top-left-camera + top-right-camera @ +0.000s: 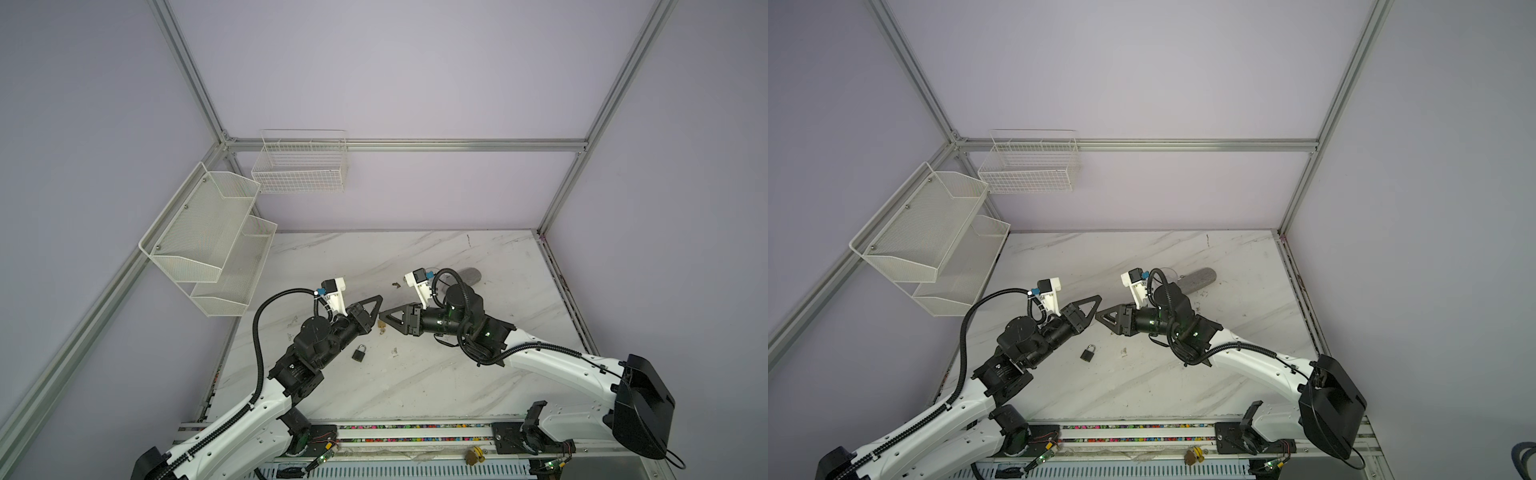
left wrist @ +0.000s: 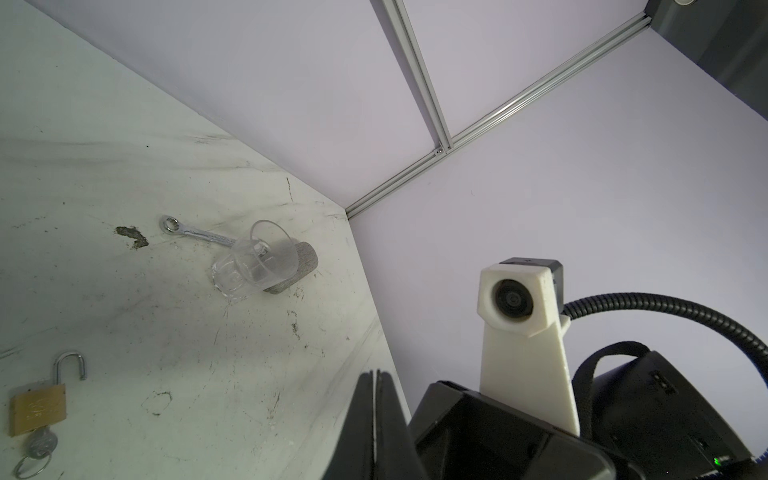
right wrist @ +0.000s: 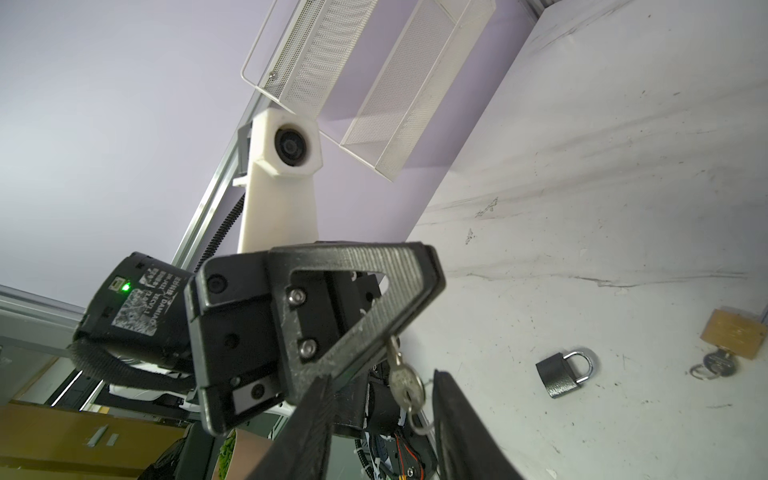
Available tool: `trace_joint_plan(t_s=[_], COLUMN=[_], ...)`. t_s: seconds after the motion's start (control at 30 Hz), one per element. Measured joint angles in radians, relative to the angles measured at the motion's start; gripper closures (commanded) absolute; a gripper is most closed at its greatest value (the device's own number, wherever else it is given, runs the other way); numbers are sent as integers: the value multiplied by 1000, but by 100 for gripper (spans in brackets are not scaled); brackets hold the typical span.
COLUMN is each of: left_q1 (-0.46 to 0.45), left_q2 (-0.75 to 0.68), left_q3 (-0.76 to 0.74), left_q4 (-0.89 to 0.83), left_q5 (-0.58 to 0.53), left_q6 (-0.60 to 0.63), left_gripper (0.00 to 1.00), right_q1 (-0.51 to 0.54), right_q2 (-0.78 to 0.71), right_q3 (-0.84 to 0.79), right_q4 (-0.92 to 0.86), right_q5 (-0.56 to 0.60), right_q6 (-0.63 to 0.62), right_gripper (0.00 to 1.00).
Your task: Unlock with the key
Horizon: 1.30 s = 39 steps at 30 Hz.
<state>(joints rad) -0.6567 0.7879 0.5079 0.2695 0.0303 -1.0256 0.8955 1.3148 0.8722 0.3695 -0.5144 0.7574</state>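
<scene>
1. The left gripper [image 1: 377, 308] is clamped right down on a small silver key [image 3: 405, 384] with a split ring. It pinches the blade, and the bow and ring dangle beneath, up off the table.
2. The right gripper [image 1: 387, 318] meets it tip to tip over the middle of the white marble-patterned tabletop [image 1: 415, 395]. Its ribbed black fingers [image 3: 309, 428] stand apart on either side of the key's bow, a sliver of daylight showing, and they grip nothing.
3. The black padlock with a silver shackle [image 1: 359, 353] lies flat with the shackle closed. It sits just near-left of the two tips, beside the left arm's wrist, well in from every table edge.
4. A brass padlock [image 2: 37, 409], its shackle sprung open and its own key in the base, lies under the tips, just far-right of the black one.
5. Far right, there's a steel spanner [image 2: 195, 235] with a clear cup [image 2: 257, 262] tipped across it and a grey cylinder [image 1: 469, 274] behind. All three are well apart from the grippers and short of the far edge.
6. White mesh shelves [image 1: 208, 241] hang on the left wall over the far-left corner. The near stretch of table between the arms is open marble.
</scene>
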Motion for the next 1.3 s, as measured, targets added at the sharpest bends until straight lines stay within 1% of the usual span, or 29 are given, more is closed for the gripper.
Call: trace_joint_plan(t_s=[0.27, 0.7, 0.9, 1.0, 1.3], left_q1=[0, 0, 1, 1, 1], left_q2=[0, 37, 39, 40, 40], left_q3=[0, 0, 0, 0, 0], left_q4=[32, 82, 92, 100, 108], left_q5=[0, 1, 4, 11, 11], left_q6=[0, -2, -2, -2, -2], left_gripper=[100, 100, 100, 100, 100], right_q1=[-11, -32, -43, -45, -59], right_q2=[16, 35, 35, 38, 39], right_q3=[-28, -68, -84, -87, -87], right_q4=[41, 135, 177, 196, 219], right_q5=[-7, -56, -78, -85, -89], right_q6=[16, 60, 74, 84, 93], right_gripper=[63, 78, 78, 73, 72])
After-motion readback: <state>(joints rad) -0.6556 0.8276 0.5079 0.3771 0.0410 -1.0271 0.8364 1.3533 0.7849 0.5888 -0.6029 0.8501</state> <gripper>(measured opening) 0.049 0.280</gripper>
